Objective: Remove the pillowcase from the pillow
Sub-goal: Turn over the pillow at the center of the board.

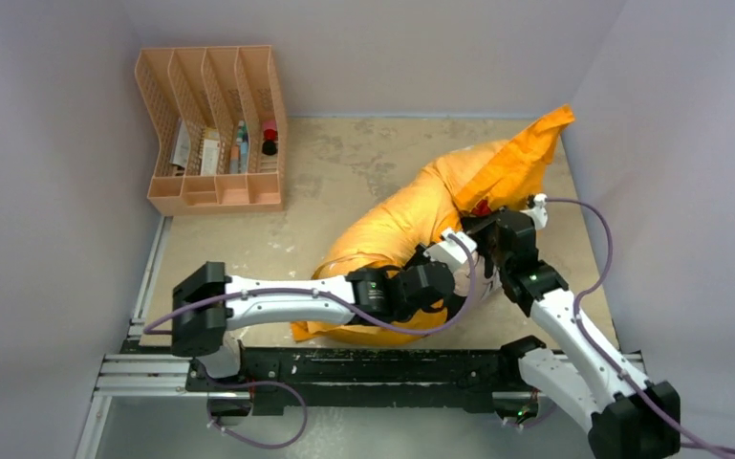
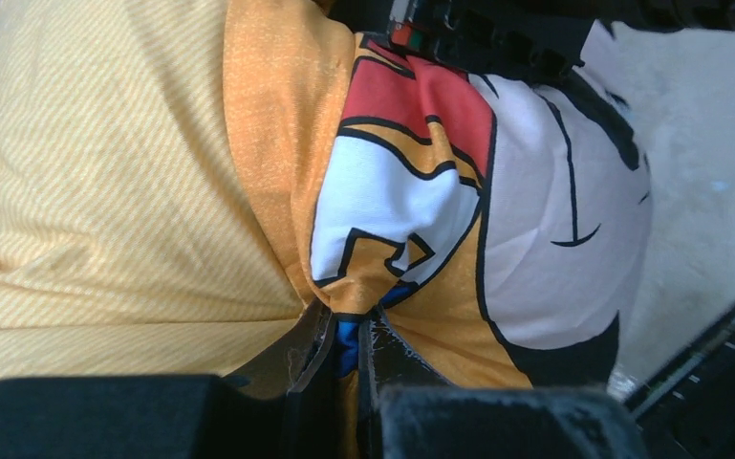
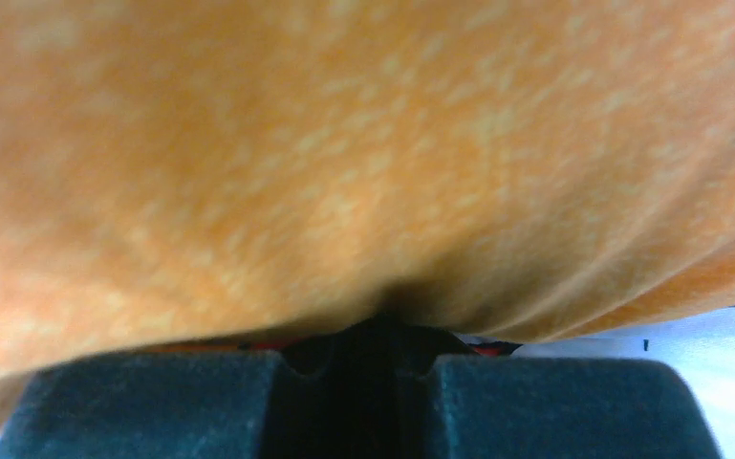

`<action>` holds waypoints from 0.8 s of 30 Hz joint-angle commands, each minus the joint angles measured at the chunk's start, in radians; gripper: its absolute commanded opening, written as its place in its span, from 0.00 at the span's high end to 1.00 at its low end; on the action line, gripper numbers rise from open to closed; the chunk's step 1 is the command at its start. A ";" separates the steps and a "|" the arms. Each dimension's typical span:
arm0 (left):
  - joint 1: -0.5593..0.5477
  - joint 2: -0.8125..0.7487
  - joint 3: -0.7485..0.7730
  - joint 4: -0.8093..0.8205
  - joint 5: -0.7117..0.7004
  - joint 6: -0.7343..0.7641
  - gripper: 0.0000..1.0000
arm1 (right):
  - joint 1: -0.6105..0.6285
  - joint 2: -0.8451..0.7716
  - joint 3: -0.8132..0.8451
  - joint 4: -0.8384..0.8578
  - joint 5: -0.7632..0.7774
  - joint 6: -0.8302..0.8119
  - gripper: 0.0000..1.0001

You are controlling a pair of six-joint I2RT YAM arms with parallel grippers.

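Note:
The orange-yellow pillowcase [image 1: 411, 215] lies stuffed and bulging across the table's middle, one loose corner sticking up at the back right. The white pillow is hidden inside it. My left gripper [image 1: 459, 244] is shut on a fold of the pillowcase; in the left wrist view its gripper [image 2: 354, 330] pinches the printed cartoon side [image 2: 411, 191]. My right gripper [image 1: 487, 229] sits right beside the left one, pressed into the cloth. In the right wrist view orange fabric [image 3: 363, 163] fills the frame and bunches into the closed jaws [image 3: 382, 320].
A peach-coloured wire file organizer [image 1: 215, 129] with a few small items stands at the back left. The black rail [image 1: 363, 368] carrying the arm bases runs along the near edge. Grey walls enclose the beige tabletop [image 1: 344, 158].

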 commanded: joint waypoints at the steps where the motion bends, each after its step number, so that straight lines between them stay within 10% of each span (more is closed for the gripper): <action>1: -0.022 0.172 -0.087 -0.253 -0.146 -0.086 1.00 | 0.021 0.257 -0.073 -0.003 -0.259 -0.034 0.90; 8: -0.077 0.160 -0.171 -0.202 -0.228 -0.183 1.00 | 0.046 0.623 0.494 -0.083 -0.397 -0.436 1.00; 11: -0.087 0.188 -0.133 -0.221 -0.292 -0.194 1.00 | 0.040 0.615 0.636 -0.210 -0.220 -0.460 1.00; 17: -0.080 0.207 -0.040 -0.175 -0.282 -0.118 1.00 | -0.154 0.534 0.531 -0.359 -0.064 -0.446 0.98; 24: -0.033 0.235 0.106 -0.106 0.242 -0.016 0.89 | -0.226 0.172 0.486 -0.470 -0.067 -0.476 0.43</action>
